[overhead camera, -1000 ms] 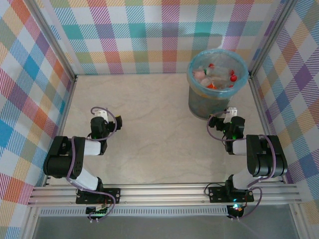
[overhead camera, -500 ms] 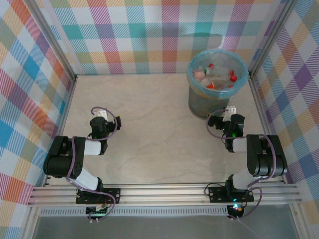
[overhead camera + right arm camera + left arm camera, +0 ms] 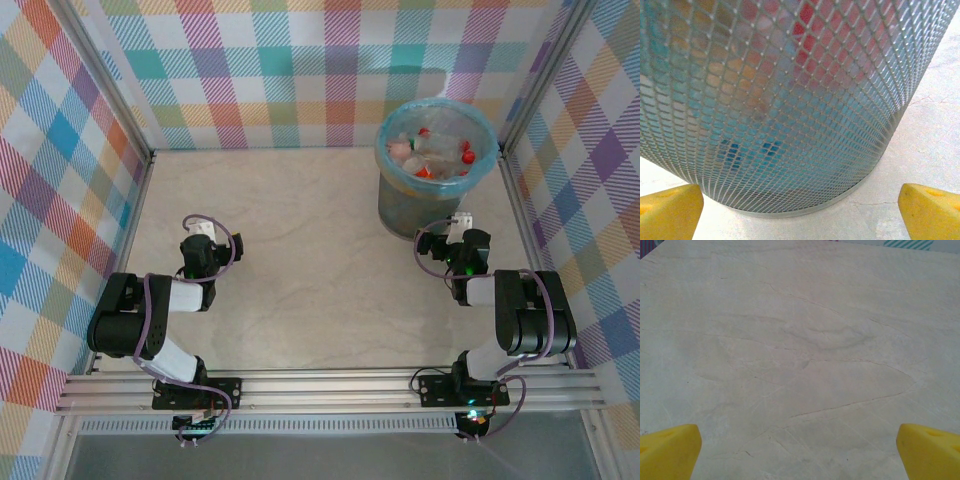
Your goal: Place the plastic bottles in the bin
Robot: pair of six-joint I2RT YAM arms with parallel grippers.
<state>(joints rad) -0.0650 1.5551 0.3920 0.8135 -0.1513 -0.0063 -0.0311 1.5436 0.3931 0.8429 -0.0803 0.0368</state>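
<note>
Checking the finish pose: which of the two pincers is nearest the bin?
The right pincer: it sits beside the bin, facing its mesh wall. The left pincer faces bare table, well apart from it.
</note>
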